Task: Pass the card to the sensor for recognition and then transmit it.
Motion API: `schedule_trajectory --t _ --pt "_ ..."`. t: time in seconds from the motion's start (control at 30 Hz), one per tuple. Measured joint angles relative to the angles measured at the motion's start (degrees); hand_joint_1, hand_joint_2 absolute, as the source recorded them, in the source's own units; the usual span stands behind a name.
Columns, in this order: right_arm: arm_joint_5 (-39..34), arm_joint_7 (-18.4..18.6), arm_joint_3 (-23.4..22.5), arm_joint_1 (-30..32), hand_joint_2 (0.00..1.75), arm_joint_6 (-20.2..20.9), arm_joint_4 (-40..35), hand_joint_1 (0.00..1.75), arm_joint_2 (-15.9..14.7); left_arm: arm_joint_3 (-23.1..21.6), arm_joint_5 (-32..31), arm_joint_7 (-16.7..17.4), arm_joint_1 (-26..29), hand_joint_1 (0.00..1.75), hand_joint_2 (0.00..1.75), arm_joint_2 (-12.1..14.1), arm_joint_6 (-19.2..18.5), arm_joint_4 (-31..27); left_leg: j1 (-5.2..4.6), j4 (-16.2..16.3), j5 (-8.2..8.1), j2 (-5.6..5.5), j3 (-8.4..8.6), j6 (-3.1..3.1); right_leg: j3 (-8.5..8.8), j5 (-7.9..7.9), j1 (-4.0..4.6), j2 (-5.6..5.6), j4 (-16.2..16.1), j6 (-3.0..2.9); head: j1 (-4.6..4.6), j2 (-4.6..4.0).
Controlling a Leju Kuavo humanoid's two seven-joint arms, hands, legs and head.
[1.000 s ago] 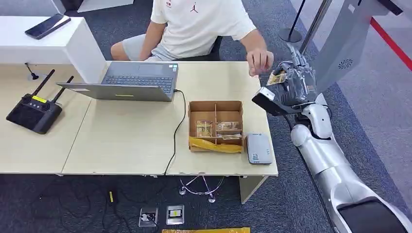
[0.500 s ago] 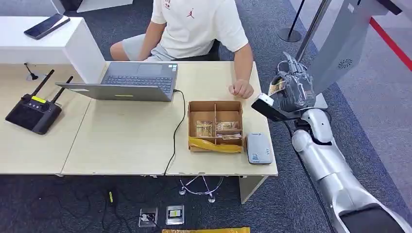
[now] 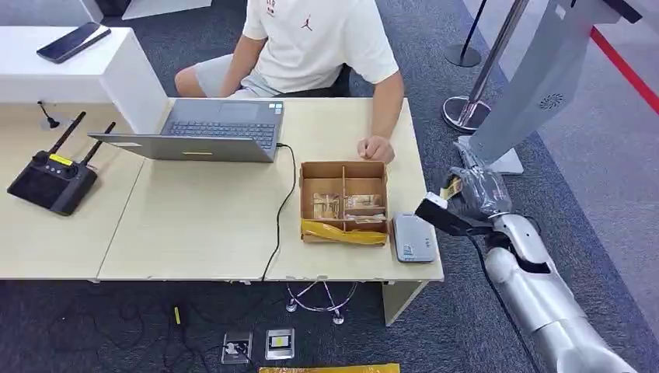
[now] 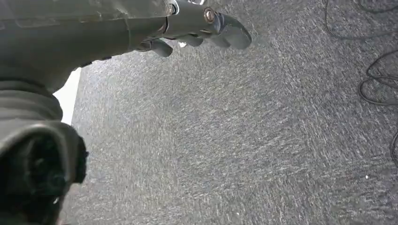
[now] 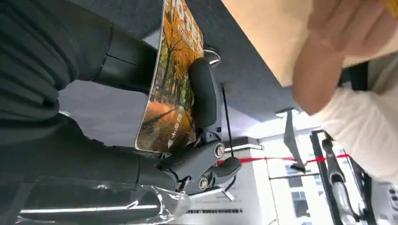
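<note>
The right hand is clamped on the card, off the table edge at about 1 o'clock from the sensor, so I think scanning and passing are left, while the left hand hangs holding nothing.

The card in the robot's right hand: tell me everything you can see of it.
The card is thin, flat and glossy, printed with an orange autumn tree-lined path and pale lettering. The right hand grips it, a dark finger pressed across its printed face. It is held off the table's right edge, beyond the grey reader.
</note>
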Motion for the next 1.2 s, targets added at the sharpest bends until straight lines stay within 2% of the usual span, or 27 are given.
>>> schedule_trajectory --t 0.27,0.47,0.73,1.2 --pt "0.2 2.4 0.4 5.3 1.75 1.8 -4.8 1.75 -1.7 -0.3 0.0 0.0 0.0 0.00 0.00 0.0 0.0 0.0 0.01 0.0 0.00 0.01 -0.02 0.00 0.00 0.00 0.00 0.01 0.0 0.00 0.00 0.00" --pt "0.9 2.6 0.5 7.0 1.75 2.3 -7.0 1.75 -2.1 -0.3 0.0 0.0 0.0 0.00 0.00 0.0 0.0 0.0 0.00 0.0 0.00 0.07 -0.01 0.00 0.00 0.00 0.00 0.08 0.0 0.00 0.00 0.00" --pt "4.1 2.6 1.9 7.4 1.75 1.7 -7.3 1.75 -1.4 -1.3 -0.4 0.0 0.0 0.00 0.00 0.0 0.0 0.0 0.01 0.0 0.00 0.07 -0.01 0.00 0.00 0.00 0.00 0.08 0.0 0.00 0.00 0.00" --pt "5.1 2.4 3.9 7.4 1.75 0.6 -6.1 1.75 0.0 -2.6 -0.8 0.0 0.0 0.00 0.00 0.0 0.0 0.0 0.00 0.0 0.00 0.07 -0.02 0.00 0.00 0.00 0.00 0.09 0.0 0.00 0.00 0.00"
